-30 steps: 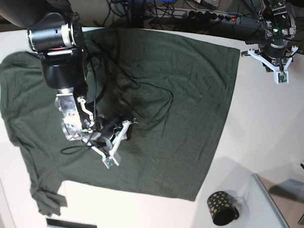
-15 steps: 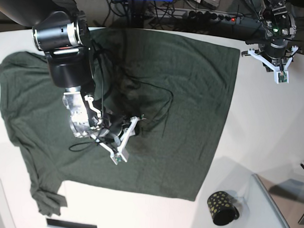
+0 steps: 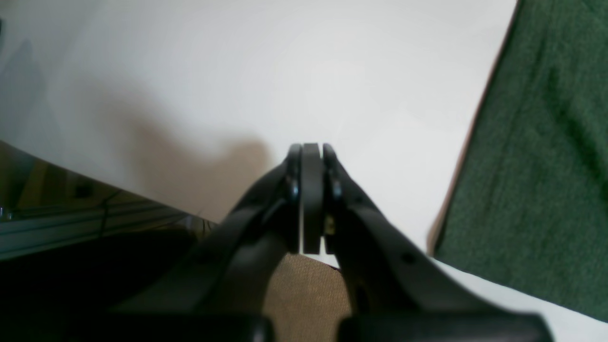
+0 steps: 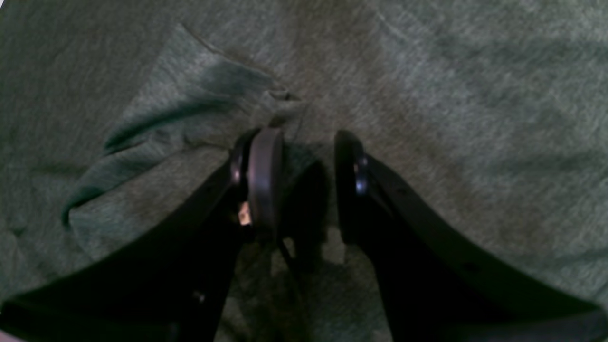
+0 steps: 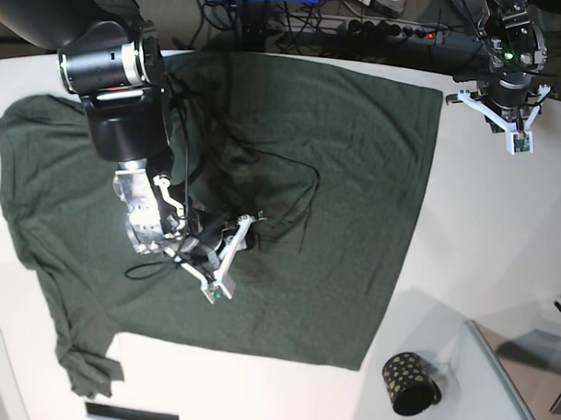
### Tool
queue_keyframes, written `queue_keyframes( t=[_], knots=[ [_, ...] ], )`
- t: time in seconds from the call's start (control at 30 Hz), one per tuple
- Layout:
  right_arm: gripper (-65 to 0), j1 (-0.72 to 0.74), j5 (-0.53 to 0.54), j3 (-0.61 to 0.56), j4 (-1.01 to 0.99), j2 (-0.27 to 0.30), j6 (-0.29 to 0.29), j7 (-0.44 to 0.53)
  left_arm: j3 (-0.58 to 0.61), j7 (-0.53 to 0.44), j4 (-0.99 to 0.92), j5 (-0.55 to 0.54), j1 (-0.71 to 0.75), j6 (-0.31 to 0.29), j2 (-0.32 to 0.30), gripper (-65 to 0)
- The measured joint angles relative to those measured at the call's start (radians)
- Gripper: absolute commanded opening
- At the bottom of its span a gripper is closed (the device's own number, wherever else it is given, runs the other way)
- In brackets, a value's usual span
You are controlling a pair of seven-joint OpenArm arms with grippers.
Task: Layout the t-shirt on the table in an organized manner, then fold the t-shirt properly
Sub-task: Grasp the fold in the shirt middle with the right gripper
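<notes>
The dark green t-shirt (image 5: pixel 338 157) lies spread over the white table (image 5: pixel 482 235), with a sleeve bunched at the lower left. My right gripper (image 5: pixel 225 263) is low over the shirt's middle. In the right wrist view the right gripper (image 4: pixel 306 183) stands open, its fingertips (image 4: pixel 263 175) down at the cloth (image 4: pixel 451 118) beside a small wrinkle (image 4: pixel 190 109), with nothing clamped between them. My left gripper (image 5: pixel 512 126) hovers over bare table past the shirt's far right corner. The left wrist view shows the left gripper (image 3: pixel 311 190) shut and empty, with the shirt's edge (image 3: pixel 536 166) to its right.
A small black cup with gold dots (image 5: pixel 411 382) stands near the front right edge. A grey tray's rim (image 5: pixel 505 374) sits at the bottom right. A thin black cable (image 5: pixel 304 188) hangs over the shirt. Cables and a power strip (image 5: pixel 388 29) lie behind the table.
My right gripper has slid a little to the right across the shirt's middle, its jaws held at the same width. The left arm has stayed still.
</notes>
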Motion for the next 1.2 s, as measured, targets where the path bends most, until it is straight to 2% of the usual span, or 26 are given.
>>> queue_keyframes(
  t=[0.23,0.33,0.57,0.67,1.2],
  knots=[
    [-46.8,0.011,-0.001,0.000,0.116,-0.002,-0.001,-0.008,-0.001,0.000,0.000,-0.003,0.000,0.000,-0.011,-65.0],
    [-46.8,0.021,0.001,0.002,0.135,-0.002,-0.003,-0.039,-0.003,0.000,0.000,-0.003,-0.002,0.000,-0.016,-65.0],
    [-46.8,-0.005,-0.002,0.005,0.116,-0.005,-0.008,-0.053,-0.003,0.000,0.000,-0.003,-0.002,0.000,-0.014,-65.0],
    [-46.8,-0.001,0.005,0.004,0.096,-0.010,-0.060,-0.050,-0.003,0.000,0.000,-0.003,-0.002,0.000,-0.014,-65.0],
    [-46.8,-0.026,0.004,0.004,0.092,-0.018,-0.063,-0.049,-0.001,0.000,0.000,-0.003,-0.002,0.000,-0.016,-65.0]
  ],
)
